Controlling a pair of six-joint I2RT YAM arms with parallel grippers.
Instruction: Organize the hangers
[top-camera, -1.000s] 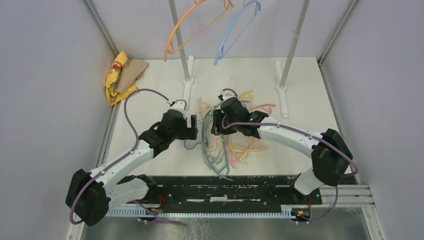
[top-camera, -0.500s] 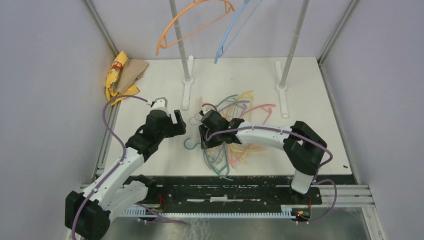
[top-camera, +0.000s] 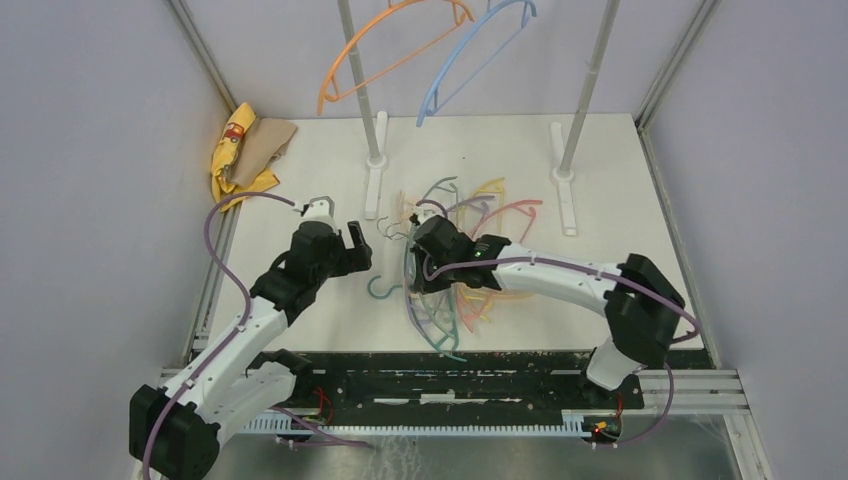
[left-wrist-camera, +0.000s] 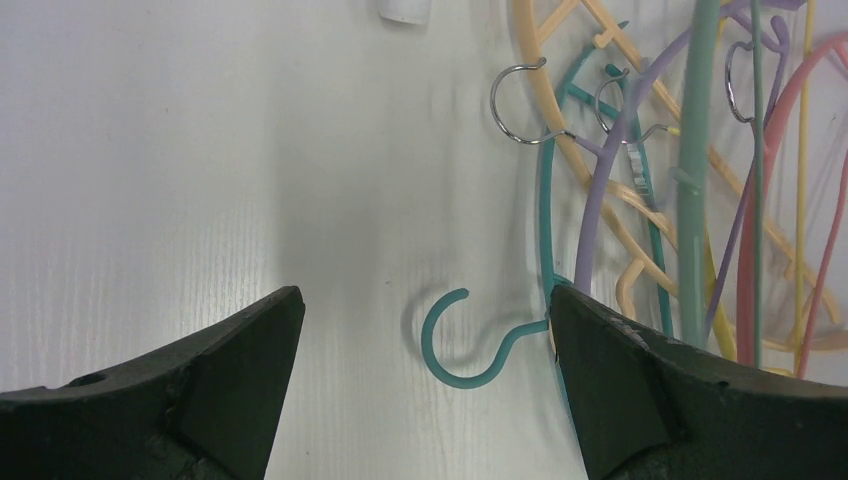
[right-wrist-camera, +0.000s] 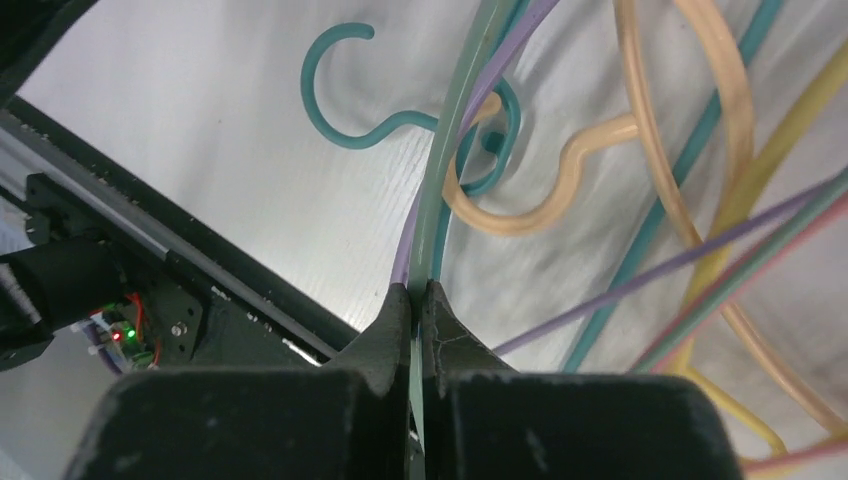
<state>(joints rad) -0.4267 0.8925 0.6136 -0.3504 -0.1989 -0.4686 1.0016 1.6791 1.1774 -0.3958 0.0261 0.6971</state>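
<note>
From above, two grey rack poles, the left pole (top-camera: 358, 80) and the right pole (top-camera: 592, 85), stand on white feet at the far half of the bench (top-camera: 640, 190). A crumpled yellow cloth (top-camera: 238, 150) lies at the far left edge. Two hangers hang overhead between the poles, an orange hanger (top-camera: 390, 45) and a blue hanger (top-camera: 470, 55). Both slant from lower left to upper right, their tops cut off by the frame. The rest lie as a tangled pile (top-camera: 465, 300) in the middle of the bench. Their long bars run mostly far to near and are too interlaced to count. The left hand (top-camera: 362, 248) sits just left of the pile. The right hand (top-camera: 413, 272) reaches into its left edge.

The left wrist view shows the left hand (left-wrist-camera: 425, 310) spread wide and holding nothing, with bare bench beneath. A teal hook (left-wrist-camera: 465, 345) lies between its fingers, curling open to the upper right. Three wire hooks show further on. Teal, purple, peach, green, pink and yellow bars cross on the right.

In the right wrist view the right hand (right-wrist-camera: 415, 300) is pressed together, pinching the bar of a pale green hanger (right-wrist-camera: 455, 150). That bar runs straight away from the fingers. A purple bar (right-wrist-camera: 515, 50) lies just beside it. The teal hook (right-wrist-camera: 340, 90) lies to the left and a peach hook (right-wrist-camera: 540, 200) loops to the right. The black base rail (right-wrist-camera: 150, 250) crosses the lower left.
</note>
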